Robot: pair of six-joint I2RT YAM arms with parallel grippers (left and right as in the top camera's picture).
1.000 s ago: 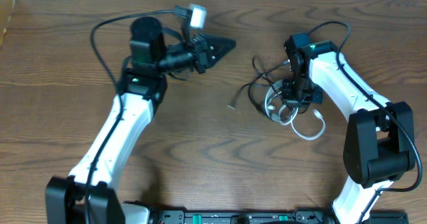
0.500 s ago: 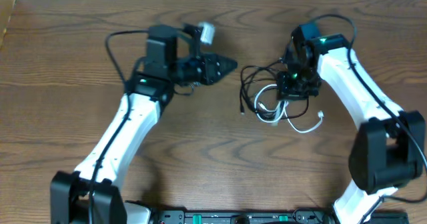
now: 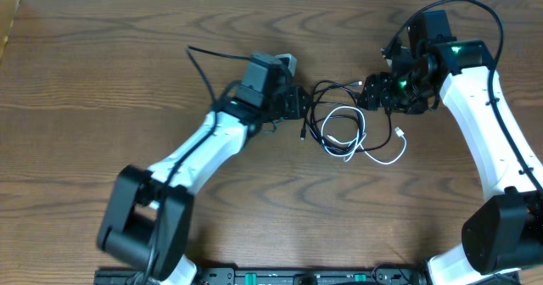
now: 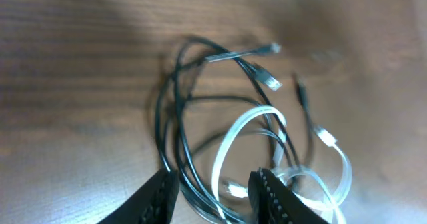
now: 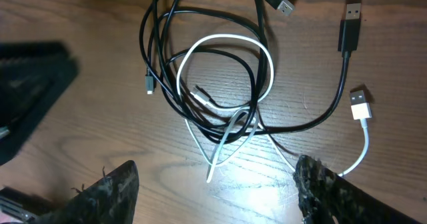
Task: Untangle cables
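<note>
The cables lie in a loose tangle on the wooden table: a black cord (image 3: 312, 107) looped several times, and a white cord (image 3: 399, 134) coiled through it. My left gripper (image 3: 297, 103) sits at the tangle's left edge. In the left wrist view this gripper (image 4: 213, 199) is open, and strands of the black cord (image 4: 160, 111) and white cord (image 4: 230, 127) lie on the table below its fingers, unpinched. My right gripper (image 3: 373, 94) hovers at the tangle's upper right. In the right wrist view it (image 5: 217, 191) stands wide open above the black cord (image 5: 142, 37) and white loop (image 5: 227, 39), holding nothing.
The brown wooden table (image 3: 85, 107) ends at a white strip along the far edge. Loose plug ends (image 5: 350, 24) lie spread to the right of the tangle. The left arm's own thick black wire (image 3: 199, 60) arcs above its wrist.
Both grippers opened. The right one let go of the bundle and pulled back up. The left arm came down toward the bundle, which still lies in about the same place on the table.
</note>
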